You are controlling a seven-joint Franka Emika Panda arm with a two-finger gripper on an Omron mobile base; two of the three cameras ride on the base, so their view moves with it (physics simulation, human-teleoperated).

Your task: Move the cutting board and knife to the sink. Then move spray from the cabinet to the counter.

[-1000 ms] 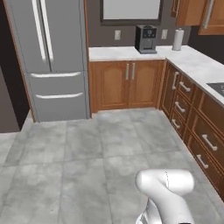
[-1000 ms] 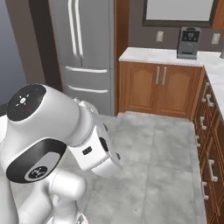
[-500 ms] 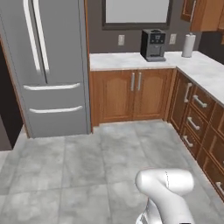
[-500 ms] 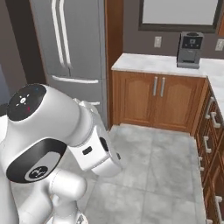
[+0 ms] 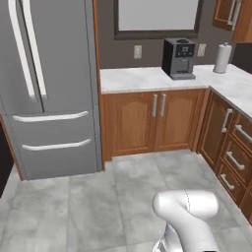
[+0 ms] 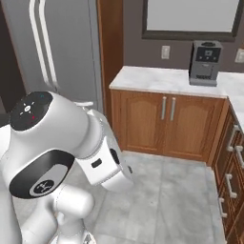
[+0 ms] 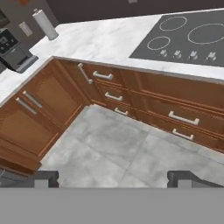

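Observation:
In the hand view my gripper is open, its two dark fingertips set wide apart with nothing between them, high over the grey tiled floor. The white marble-look counter runs along the back wall and turns a corner to the right; it also appears in the right base view. A piece of the reddish-brown wall cabinet with a silver bar handle hangs at the upper right. The cutting board, knife, sink and spray are out of view.
A tall grey fridge stands left of the counter. A black coffee machine and a white paper-towel roll sit on the counter. A dark cooktop lies in the worktop above wooden drawers.
The whole scene has shifted and grown in both base views, so the base has driven closer to the fridge and the back counter. The gripper has stayed open.

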